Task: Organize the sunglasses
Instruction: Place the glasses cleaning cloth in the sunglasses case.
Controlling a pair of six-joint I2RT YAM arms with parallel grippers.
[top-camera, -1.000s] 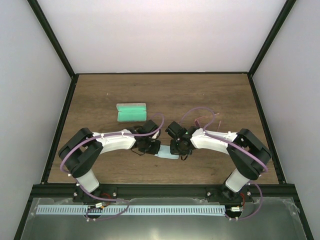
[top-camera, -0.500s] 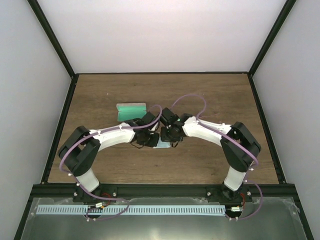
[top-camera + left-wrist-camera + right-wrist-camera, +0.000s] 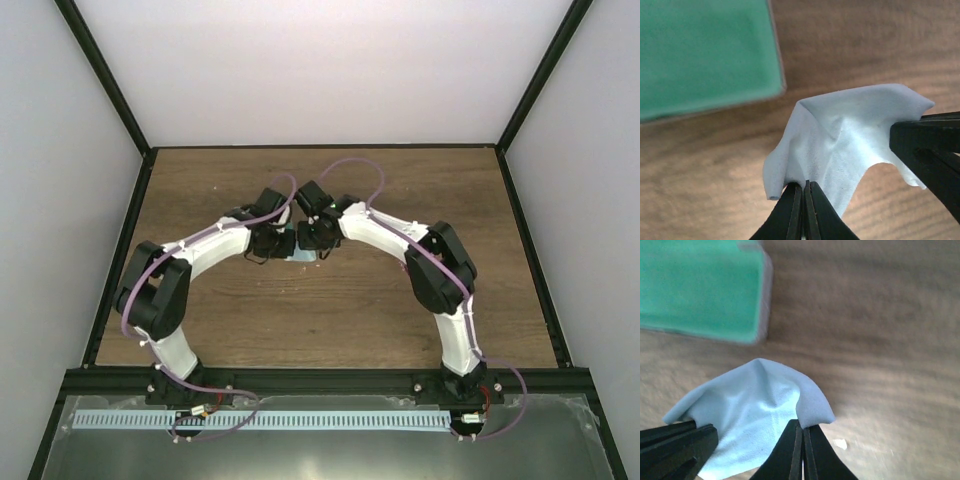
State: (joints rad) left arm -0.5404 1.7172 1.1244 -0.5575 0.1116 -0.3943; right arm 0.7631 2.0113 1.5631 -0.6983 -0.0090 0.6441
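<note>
Overhead, the left end effector [image 3: 283, 245] and right end effector [image 3: 312, 240] met mid-bench [image 3: 420, 190] at a pale blue cloth [image 3: 300, 257]. Left wrist: jaws pinched shut on one cloth corner, with a green-lined case [image 3: 705, 50] just beyond. Right wrist: likewise clamped on another corner. Sunglasses — whereabouts could not be told.

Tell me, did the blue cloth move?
Yes. The blue cloth moved away from the front edge of the table, toward the back wall.
</note>
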